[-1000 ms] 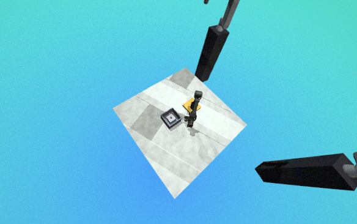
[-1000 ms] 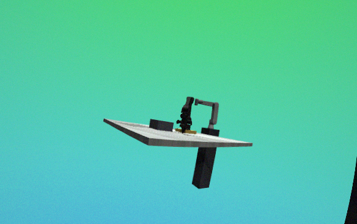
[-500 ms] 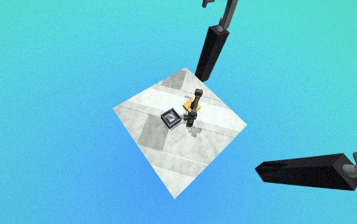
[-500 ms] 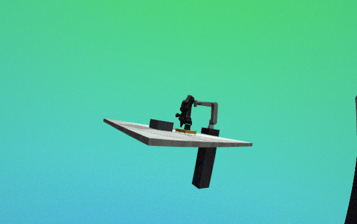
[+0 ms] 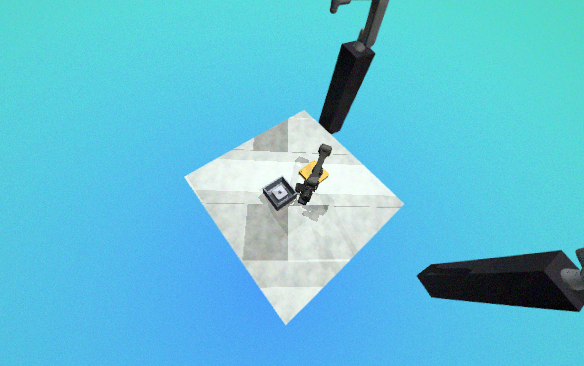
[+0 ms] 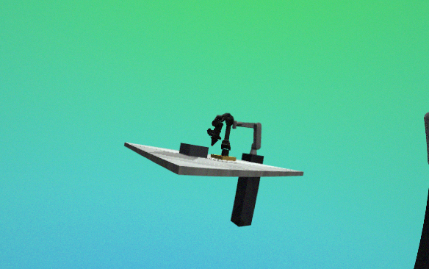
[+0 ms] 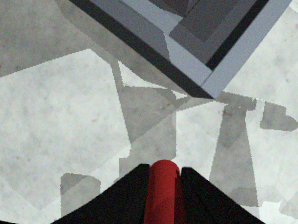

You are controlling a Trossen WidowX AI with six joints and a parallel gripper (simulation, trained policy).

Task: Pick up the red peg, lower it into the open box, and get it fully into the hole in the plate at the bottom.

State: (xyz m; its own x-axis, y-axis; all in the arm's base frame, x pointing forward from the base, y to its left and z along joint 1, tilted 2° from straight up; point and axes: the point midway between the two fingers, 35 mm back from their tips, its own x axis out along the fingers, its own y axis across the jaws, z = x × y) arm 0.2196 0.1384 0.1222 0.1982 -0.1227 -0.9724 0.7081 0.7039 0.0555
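Currently, the gripper [image 5: 303, 195] [image 6: 213, 144] [image 7: 164, 175] is clamped on the red peg [image 7: 162, 195], with one dark finger on each side of the shaft. The rounded end of the peg is exposed at the fingertips; the remainder runs out of the wrist view at its near edge. The gripper is positioned above the table [image 5: 225, 177] [image 6: 154, 156] [image 7: 45, 125], just right of the open box [image 5: 270, 201] [image 6: 194, 151] [image 7: 257, 40] in the top view. The peg is outside the box, whose corner lies beyond the peg end in the wrist view. The light plate [image 5: 284, 195] is at the box bottom, with its dark hole unoccupied by the peg. The arm [image 5: 320, 164] [image 6: 228, 130] is mounted at the yellow base plate [image 5: 305, 171] [image 6: 233, 159], right of the box.
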